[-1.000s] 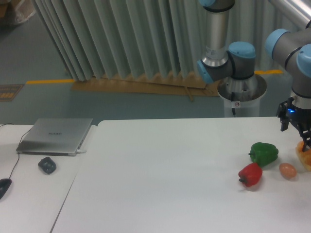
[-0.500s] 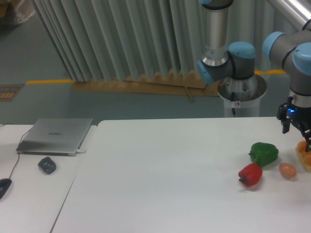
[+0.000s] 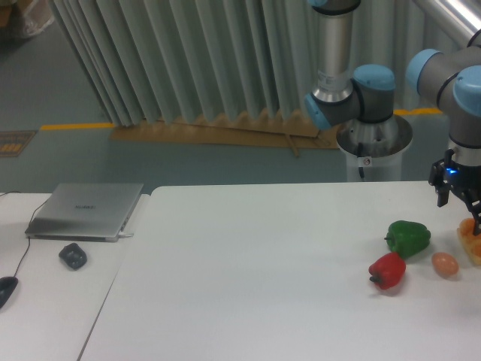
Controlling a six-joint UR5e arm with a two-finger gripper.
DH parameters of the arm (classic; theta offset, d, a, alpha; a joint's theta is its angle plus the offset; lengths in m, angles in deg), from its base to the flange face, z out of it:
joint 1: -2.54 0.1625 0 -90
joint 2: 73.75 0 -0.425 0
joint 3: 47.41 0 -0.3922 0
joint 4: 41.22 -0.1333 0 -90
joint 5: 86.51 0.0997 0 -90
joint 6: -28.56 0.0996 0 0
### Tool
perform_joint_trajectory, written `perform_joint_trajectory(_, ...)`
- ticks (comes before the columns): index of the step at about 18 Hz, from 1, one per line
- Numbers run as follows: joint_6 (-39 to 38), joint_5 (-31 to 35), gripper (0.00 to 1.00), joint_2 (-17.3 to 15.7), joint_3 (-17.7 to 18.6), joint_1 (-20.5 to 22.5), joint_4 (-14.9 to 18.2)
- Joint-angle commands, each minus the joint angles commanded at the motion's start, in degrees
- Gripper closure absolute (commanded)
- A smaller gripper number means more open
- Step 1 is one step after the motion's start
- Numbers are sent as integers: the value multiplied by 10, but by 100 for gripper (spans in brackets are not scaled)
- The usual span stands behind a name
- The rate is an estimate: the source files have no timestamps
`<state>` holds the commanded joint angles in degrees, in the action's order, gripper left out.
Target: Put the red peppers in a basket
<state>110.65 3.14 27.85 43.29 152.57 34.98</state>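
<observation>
The red pepper (image 3: pixel 388 270) lies on the white table near the right side, with its dark stem pointing left. My gripper (image 3: pixel 456 201) hangs above the table's far right, up and to the right of the pepper and well apart from it. Its dark fingers (image 3: pixel 440 192) are spread open and hold nothing. Just below the gripper, an orange object (image 3: pixel 472 238) is cut off by the right edge of the frame. I cannot tell whether it is the basket.
A green bell pepper (image 3: pixel 409 238) sits just behind the red one. A tan-pink egg (image 3: pixel 445 263) lies to its right. A closed laptop (image 3: pixel 86 210), a dark grey lump (image 3: pixel 73 256) and a mouse (image 3: pixel 4 289) are on the left table.
The arm has shifted only very slightly. The peppers and the egg have not moved.
</observation>
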Motion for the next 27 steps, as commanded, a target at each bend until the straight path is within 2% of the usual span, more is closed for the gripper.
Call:
perform_joint_trajectory(20,-5,3,0,0,2,-6,8)
perform_joint_trajectory(22,-45,8,0,-1,18,-9,8)
perform_joint_trajectory(27,-237,9,0,12,23,-47,-4)
